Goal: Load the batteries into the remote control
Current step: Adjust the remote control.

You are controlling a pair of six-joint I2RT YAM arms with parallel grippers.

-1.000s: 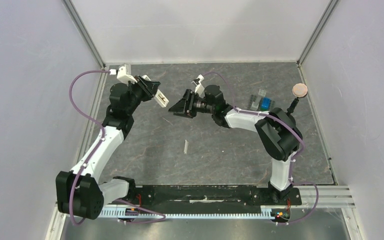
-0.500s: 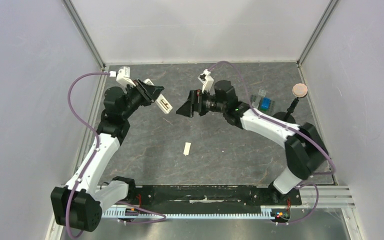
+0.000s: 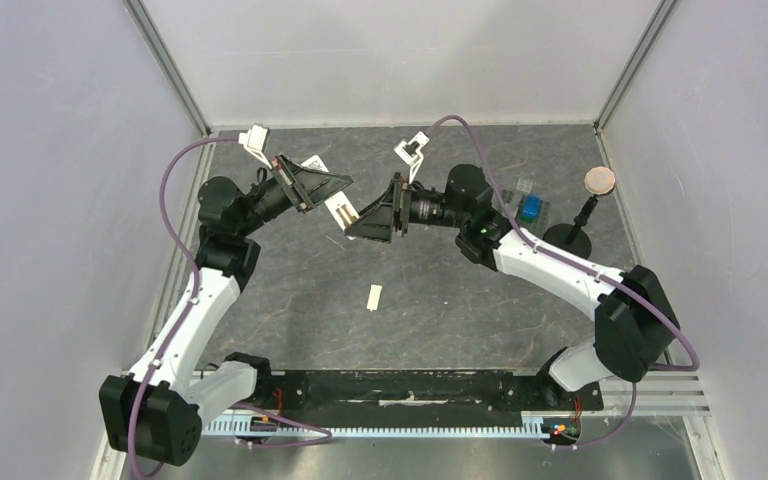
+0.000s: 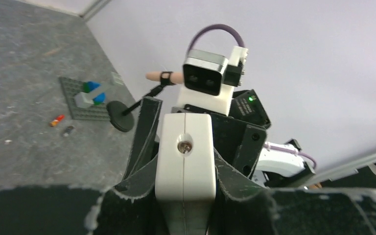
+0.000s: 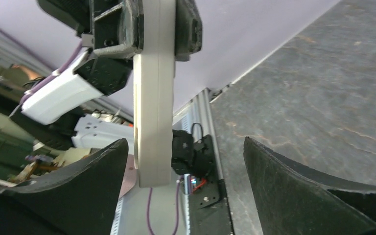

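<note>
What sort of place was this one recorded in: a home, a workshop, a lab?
Most likely a lab test booth. Plain pale walls box in a dark mottled table, and a left arm and right arm are bolted to a rail at its near edge.

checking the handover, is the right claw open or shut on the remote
Open: in the right wrist view the right claw holds its fingers wide apart, clear space beside the remote control.

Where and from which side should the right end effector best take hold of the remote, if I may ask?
Probably the free end of the remote jutting from the left end effector, approached from its long side. It is slim, edge toward the open right end effector, so the jaws would close on its flat faces.
</note>
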